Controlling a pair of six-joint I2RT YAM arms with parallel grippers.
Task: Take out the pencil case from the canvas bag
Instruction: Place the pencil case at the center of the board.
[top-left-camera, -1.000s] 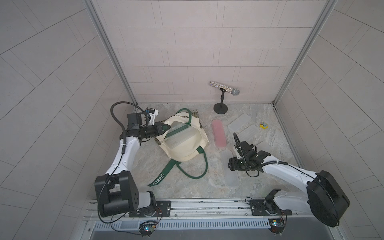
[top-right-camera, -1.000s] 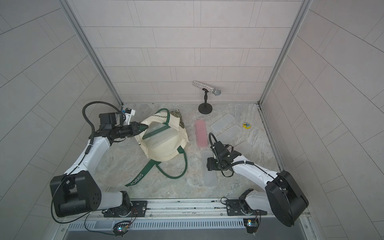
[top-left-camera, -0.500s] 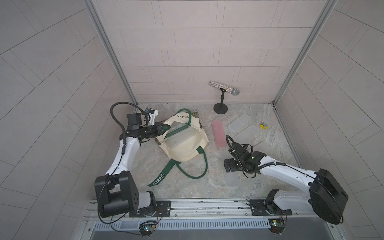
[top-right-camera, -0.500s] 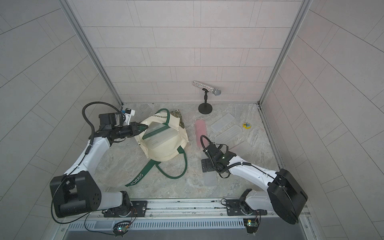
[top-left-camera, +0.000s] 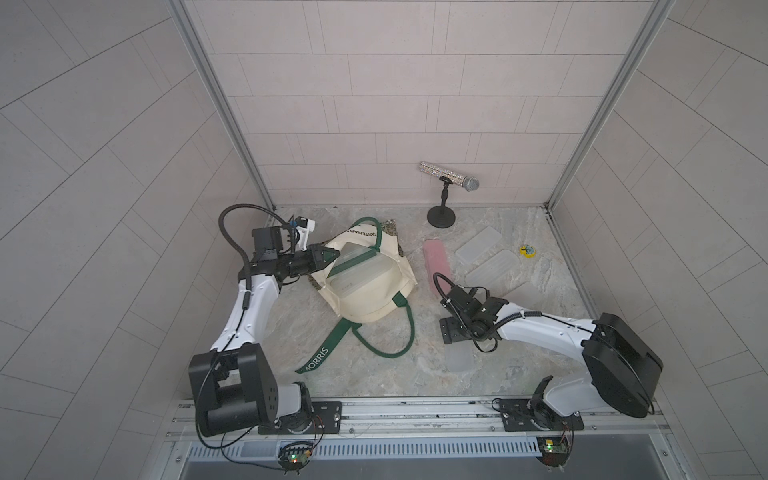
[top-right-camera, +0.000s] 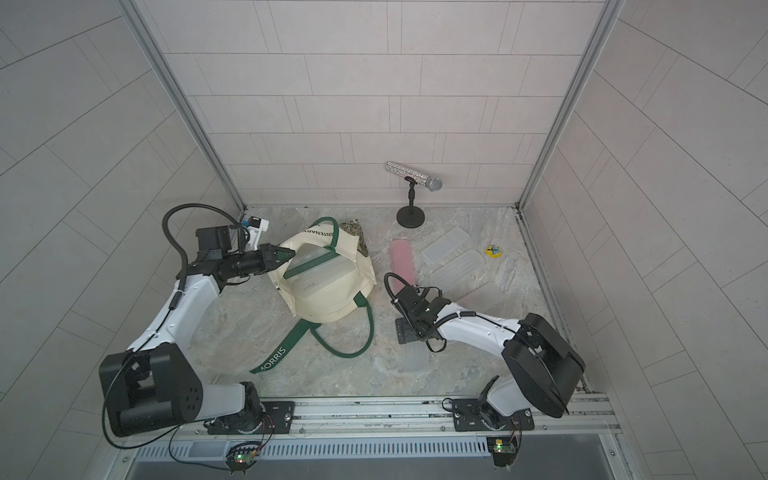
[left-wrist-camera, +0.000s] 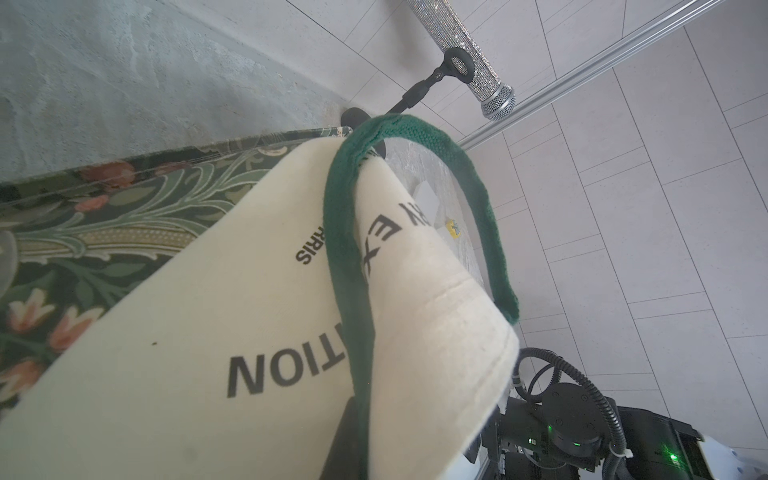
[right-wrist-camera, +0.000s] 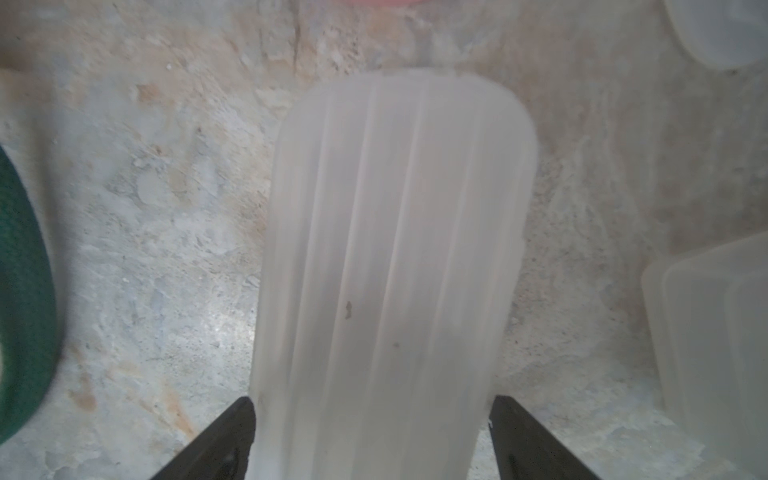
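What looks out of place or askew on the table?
The canvas bag sits slumped with its mouth facing up, its rim pinched by the left claw, its green strap trailing across the table. Translucent pencil cases lie scattered beside it at mixed angles. Nothing looks spilled or broken.

A robot lab cell is shown. The left arm (top-left-camera: 249, 307) and right arm (top-left-camera: 540, 336) are bolted to a rail (top-left-camera: 415, 409), enclosed by tiled panels (top-left-camera: 395, 104) (aluminium-framed).
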